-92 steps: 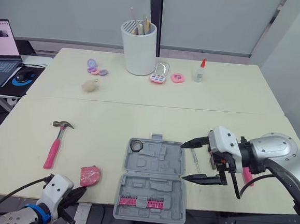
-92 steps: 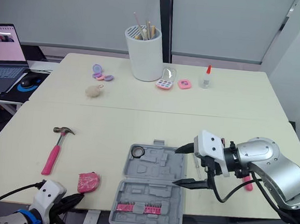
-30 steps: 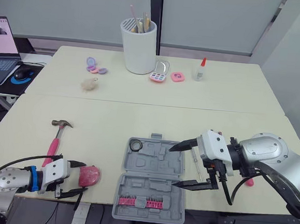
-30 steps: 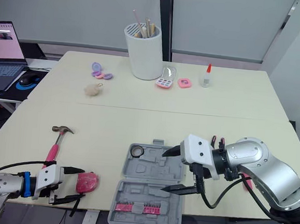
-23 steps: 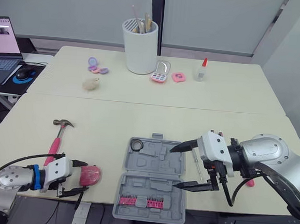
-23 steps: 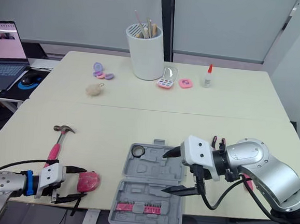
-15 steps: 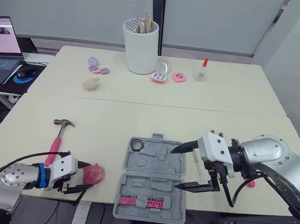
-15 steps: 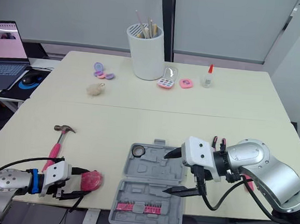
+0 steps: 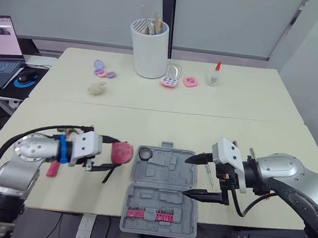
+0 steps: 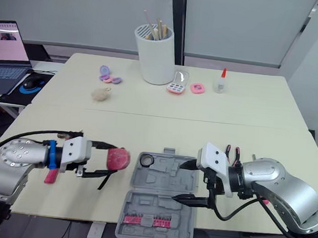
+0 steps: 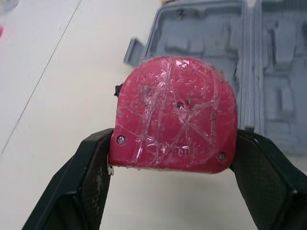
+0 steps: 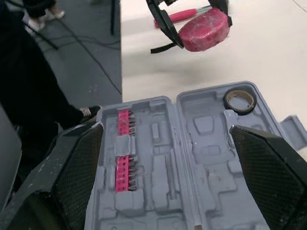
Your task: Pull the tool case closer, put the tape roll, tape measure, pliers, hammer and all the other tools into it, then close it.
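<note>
Open tool case (image 9: 161, 191) lies flat, long axis running away from the robot, handle on the far edge. Right gripper (image 9: 187, 177) hovers spread wide over its right rim. Left gripper (image 11: 175, 139) pinches the pink tape measure (image 9: 121, 152) off the table just left of the case, rounded end pointing at it. Risk, to my eye: the glossy shell slips, or the dangling strap (image 9: 106, 173) snags the rim.

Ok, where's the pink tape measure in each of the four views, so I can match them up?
Left eye view: tape measure in the left gripper, just left of the open tool case.
Right eye view: tape measure, same spot beside the case.
Left wrist view: tape measure between the fingers, tool case beyond.
Right wrist view: tape measure beyond the tool case.
Shared landmark: the tool case.
</note>
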Available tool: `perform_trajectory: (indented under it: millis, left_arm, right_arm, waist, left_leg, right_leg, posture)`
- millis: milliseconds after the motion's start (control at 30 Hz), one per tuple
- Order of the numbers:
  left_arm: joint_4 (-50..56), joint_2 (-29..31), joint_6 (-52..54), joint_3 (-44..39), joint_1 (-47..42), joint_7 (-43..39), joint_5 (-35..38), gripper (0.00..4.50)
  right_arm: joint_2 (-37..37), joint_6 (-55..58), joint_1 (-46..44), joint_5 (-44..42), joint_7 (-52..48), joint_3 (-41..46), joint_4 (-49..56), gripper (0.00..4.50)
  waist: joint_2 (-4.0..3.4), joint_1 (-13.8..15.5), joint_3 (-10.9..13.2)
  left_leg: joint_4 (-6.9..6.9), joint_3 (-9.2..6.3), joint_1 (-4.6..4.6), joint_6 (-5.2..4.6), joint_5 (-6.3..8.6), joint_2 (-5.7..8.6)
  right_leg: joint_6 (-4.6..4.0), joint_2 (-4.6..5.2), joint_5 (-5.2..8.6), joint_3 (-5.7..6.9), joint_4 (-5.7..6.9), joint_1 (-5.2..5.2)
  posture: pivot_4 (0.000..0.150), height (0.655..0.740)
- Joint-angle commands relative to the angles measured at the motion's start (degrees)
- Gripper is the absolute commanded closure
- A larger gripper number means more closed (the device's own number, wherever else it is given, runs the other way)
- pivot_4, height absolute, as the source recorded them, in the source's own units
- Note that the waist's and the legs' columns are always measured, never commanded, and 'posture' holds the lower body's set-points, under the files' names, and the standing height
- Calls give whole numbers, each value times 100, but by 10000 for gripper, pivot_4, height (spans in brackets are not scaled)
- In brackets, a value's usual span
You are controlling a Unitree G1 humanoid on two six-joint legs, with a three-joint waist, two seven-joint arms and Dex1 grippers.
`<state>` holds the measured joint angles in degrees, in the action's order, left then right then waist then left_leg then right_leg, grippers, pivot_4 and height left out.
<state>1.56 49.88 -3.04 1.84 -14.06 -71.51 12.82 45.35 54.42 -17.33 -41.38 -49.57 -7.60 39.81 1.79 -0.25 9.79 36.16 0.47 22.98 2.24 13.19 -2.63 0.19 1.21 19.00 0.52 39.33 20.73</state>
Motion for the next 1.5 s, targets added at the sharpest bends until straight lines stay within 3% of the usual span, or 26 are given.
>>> perform_trajectory:
  millis: [33,133,267,500,900,1000,1167,1367,1500]
  left_arm:
    - [310,-317,433,601,-522,52,-244,12233]
    - [384,-520,547,959,-793,2,-397,12233]
    - [418,-880,657,1456,-1206,-25,-628,12233]
    - [412,-1120,563,1555,-1273,70,-702,12233]
    - [426,-1229,515,1493,-1150,199,-637,12233]
    - [437,-1313,568,1474,-1136,310,-609,12233]
    - [445,-1426,561,1471,-1150,414,-606,12233]
    - [504,-1442,558,1452,-1067,458,-566,12233]
    - [524,-1449,540,1450,-1015,503,-530,12237]
  right_arm:
    - [-334,1031,52,-768,859,522,87,0]
    - [-789,1836,40,-1307,1605,840,-43,0]
    - [-1920,2928,122,-2315,2785,1466,-585,0]
    - [-3269,3585,5,-3089,4300,2039,-1354,0]
    - [-3524,3168,-364,-3785,5159,1955,-2191,0]
    - [-3483,3079,-421,-3802,5161,1829,-2309,5822]
    - [-3417,2947,-430,-3870,5215,1668,-2380,21004]
    - [-3365,2793,-393,-3938,5283,1580,-2422,33612]
    - [-3305,2724,-371,-4047,5330,1564,-2459,36184]
  waist:
    - [0,-18,0]
    - [2,-40,1]
    - [2,-44,1]
    - [1,-91,1]
    - [0,-130,0]
    - [0,-130,0]
    - [0,-129,0]
    - [0,-128,0]
    - [0,-129,0]
  left_leg:
    - [0,0,0,0,0,-3]
    - [0,-2,0,0,-1,-6]
    - [1,-8,1,0,-2,-8]
    - [3,5,7,0,-3,-4]
    - [25,1,50,-2,-4,-4]
    - [27,1,52,-2,-4,-4]
    - [33,-2,60,-2,-4,-4]
    - [52,-14,81,-2,-4,-6]
    - [62,-17,83,-3,-4,-6]
  right_leg:
    - [0,-5,0,-3,0,0]
    - [0,-13,0,-5,9,4]
    - [0,-20,0,-4,19,8]
    - [0,-18,0,-19,32,26]
    - [0,-23,0,-20,55,68]
    - [0,-28,0,-19,55,68]
    - [1,-39,0,-18,55,71]
    - [1,-41,0,-9,62,82]
    - [2,-41,-1,-6,65,80]
  posture:
    - [1500,7376]
    - [1500,7376]
    - [1500,7376]
    - [1500,7376]
    - [1500,7376]
    - [1500,7376]
    - [1500,7376]
    - [1500,7376]
    - [1500,7376]
